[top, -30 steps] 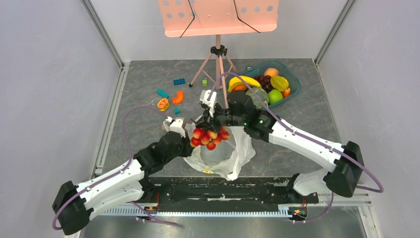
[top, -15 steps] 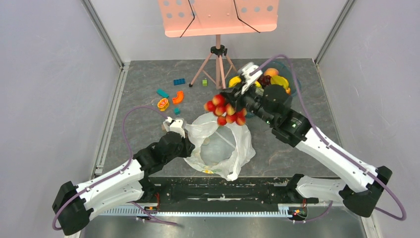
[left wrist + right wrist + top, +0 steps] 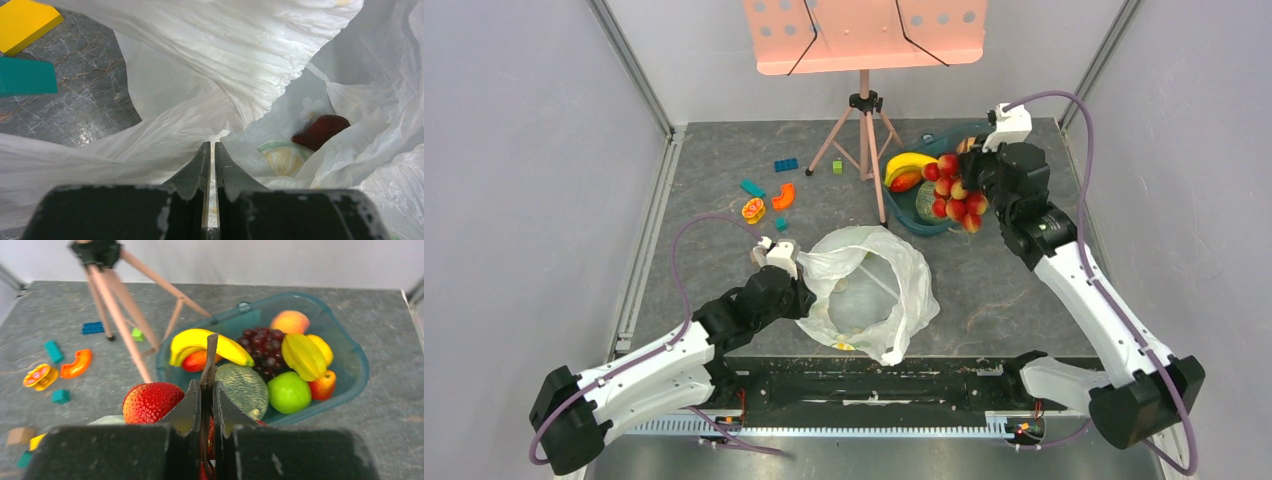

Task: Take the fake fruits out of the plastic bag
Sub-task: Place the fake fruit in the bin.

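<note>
The plastic bag (image 3: 892, 300) lies open on the table in front of the arms. My left gripper (image 3: 803, 292) is shut on the bag's left rim, and a strip of white film runs between its fingers (image 3: 210, 146). A dark red thing (image 3: 320, 131) lies inside the bag. My right gripper (image 3: 974, 176) is shut on the brown stem (image 3: 210, 352) of the red-pink cluster (image 3: 954, 196), which hangs over the teal bin's (image 3: 921, 222) near left rim. One of its balls (image 3: 150, 401) shows left of the fingers. The yellow banana bunch (image 3: 911, 162) lies in the bin.
The bin (image 3: 352, 382) also holds a netted melon (image 3: 245, 387), dark grapes (image 3: 262, 347), a green apple (image 3: 287, 392) and other fruit. A tripod (image 3: 865, 140) stands at the back centre. Toy blocks (image 3: 769, 197) lie at the back left. Walls close in both sides.
My right arm has swung the cluster up from over the bag's mouth to the back right, over the bin. The left gripper has kept its hold on the bag's rim.
</note>
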`<state>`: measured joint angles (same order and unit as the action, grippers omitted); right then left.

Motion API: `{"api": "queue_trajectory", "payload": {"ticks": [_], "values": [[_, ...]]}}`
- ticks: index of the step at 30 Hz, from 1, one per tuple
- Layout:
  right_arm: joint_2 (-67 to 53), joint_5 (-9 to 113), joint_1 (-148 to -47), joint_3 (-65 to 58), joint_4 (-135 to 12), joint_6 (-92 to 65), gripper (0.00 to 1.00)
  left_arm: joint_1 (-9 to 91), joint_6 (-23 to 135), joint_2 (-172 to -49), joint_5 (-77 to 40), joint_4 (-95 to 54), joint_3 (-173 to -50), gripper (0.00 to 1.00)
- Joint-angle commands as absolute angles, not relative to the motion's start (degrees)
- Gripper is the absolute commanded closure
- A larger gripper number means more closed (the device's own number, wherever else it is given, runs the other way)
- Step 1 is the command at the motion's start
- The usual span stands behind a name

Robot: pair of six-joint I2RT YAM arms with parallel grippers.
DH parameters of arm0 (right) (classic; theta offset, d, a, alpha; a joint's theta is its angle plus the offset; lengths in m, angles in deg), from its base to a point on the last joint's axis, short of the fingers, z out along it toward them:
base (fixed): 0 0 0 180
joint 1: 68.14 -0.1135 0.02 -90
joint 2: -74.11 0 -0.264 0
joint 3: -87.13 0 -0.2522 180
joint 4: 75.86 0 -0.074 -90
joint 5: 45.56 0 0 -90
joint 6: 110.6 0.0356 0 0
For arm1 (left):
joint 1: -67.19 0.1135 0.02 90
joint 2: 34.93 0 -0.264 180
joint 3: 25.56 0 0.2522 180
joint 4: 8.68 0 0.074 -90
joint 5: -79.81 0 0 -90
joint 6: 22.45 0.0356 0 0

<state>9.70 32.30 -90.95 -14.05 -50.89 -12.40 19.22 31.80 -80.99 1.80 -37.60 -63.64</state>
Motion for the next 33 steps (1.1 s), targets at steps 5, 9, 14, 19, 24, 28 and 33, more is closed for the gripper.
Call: {"api": "queue_trajectory", "payload": {"ticks": [5, 9, 14, 19, 24, 28, 33], "values": [[1.60, 38.12, -82.67, -14.05, -59.25, -5.15, 1.00, 19.46, 31.69, -80.84, 2.68, -38.71, -66.74, 0.88], [-5.02, 42.58, -82.66, -10.92, -61.61, -3.48, 1.00, 19.46, 31.73, -81.50, 2.56, -38.76, -67.04, 0.88], [-11.14, 48.07, -82.65, -9.08, -68.30, 1.76, 1.00, 19.47, 31.81, -82.12, 2.89, -39.06, -67.46, 0.89], [-16.14, 47.41, -82.65, -6.27, -72.43, 4.92, 1.00, 19.47, 31.42, -82.31, 2.83, -39.14, -67.53, 0.89], [-22.32, 50.54, -82.70, -1.58, -75.36, 8.29, 1.00, 19.50, 31.39, -82.49, 3.02, -39.30, -67.52, 0.89], [-24.80, 51.14, -82.75, -0.44, -77.45, 10.51, 1.00, 19.46, 31.43, -82.13, 3.30, -39.72, -67.62, 0.89], [-27.25, 50.92, -82.73, -0.09, -78.10, 12.24, 1.00, 19.46, 31.37, -81.86, 3.34, -39.85, -67.22, 0.89]]}}
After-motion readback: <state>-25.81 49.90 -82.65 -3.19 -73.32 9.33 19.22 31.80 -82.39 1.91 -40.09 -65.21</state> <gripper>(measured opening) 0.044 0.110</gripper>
